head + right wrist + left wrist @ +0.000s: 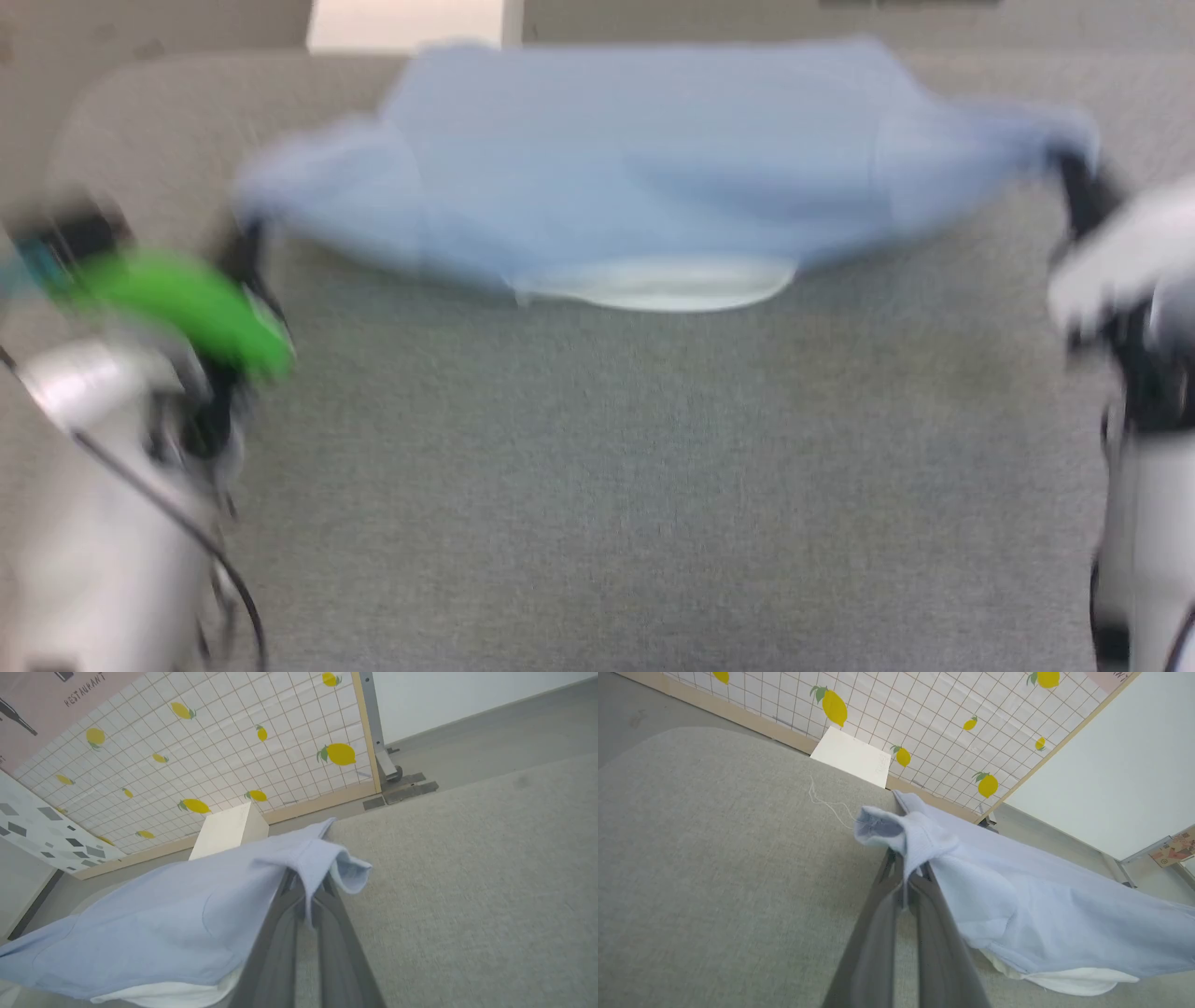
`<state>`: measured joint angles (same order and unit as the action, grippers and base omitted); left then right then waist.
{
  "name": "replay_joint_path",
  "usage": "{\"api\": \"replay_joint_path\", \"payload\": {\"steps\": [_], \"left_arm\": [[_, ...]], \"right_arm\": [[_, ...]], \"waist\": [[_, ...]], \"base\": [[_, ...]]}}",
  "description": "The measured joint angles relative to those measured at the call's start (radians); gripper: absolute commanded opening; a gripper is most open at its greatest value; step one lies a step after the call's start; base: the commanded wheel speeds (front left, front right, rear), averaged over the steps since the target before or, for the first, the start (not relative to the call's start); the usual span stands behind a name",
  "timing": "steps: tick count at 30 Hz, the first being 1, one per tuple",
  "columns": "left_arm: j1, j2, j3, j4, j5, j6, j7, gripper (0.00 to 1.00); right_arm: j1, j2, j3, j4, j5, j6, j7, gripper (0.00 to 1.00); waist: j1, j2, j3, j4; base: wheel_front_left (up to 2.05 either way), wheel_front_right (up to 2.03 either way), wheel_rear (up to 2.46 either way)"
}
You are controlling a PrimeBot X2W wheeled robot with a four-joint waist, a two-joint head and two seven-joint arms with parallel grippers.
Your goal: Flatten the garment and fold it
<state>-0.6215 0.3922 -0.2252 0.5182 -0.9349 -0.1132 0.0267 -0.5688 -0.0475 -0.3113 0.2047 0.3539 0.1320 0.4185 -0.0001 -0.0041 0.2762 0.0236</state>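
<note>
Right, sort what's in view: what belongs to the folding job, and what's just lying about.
Job:
light blue garment, stretched between both hands
left hand, shut on it
right hand, shut on it

Just lying about:
white box
lemon-print panel
grey table underneath

Left claw, right claw spread wide apart, both clamped on garment.

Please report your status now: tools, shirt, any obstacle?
Left tool and right tool both shut on shirt. Shirt stretched between them over grey surface. No obstacle seen.
</note>
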Motion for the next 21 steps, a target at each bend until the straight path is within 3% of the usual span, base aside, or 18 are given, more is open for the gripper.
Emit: {"api": "replay_joint_path", "payload": {"steps": [5, 13, 14, 15, 21], "left_arm": [[0.258, -0.026, -0.019, -0.110, -0.030, 0.064, 0.016, 0.00], [0.581, -0.026, 0.011, -0.293, -0.095, 0.193, 0.055, 0.00], [0.619, -0.022, 0.015, -0.318, -0.101, 0.212, 0.066, 0.00], [0.708, 0.006, 0.021, -0.383, -0.103, 0.263, 0.102, 0.00], [0.808, 0.070, 0.017, -0.491, -0.095, 0.362, 0.186, 0.00]], "right_arm": [[0.267, 0.000, -0.032, -0.082, 0.083, 0.000, 0.022, 0.00], [0.554, -0.001, -0.067, -0.176, 0.151, 0.000, 0.054, 0.00], [0.586, 0.000, -0.072, -0.189, 0.159, 0.000, 0.062, 0.00], [0.661, -0.001, -0.088, -0.224, 0.178, 0.000, 0.087, 0.00], [0.765, -0.001, -0.087, -0.301, 0.169, 0.000, 0.174, 0.00]], "waist": [[0.0000, 0.0000, -0.104, 0.007], [-0.0001, 0.0000, -0.235, 0.010], [-0.0001, 0.0000, -0.248, 0.009], [-0.0001, 0.0000, -0.277, 0.007], [-0.0001, 0.0000, -0.292, -0.001]], "base": [[0.00, 0.00, 0.00], [0.00, 0.00, 0.00], [0.00, 0.00, 0.00], [0.00, 0.00, 0.00], [0.00, 0.00, 0.00]]}}
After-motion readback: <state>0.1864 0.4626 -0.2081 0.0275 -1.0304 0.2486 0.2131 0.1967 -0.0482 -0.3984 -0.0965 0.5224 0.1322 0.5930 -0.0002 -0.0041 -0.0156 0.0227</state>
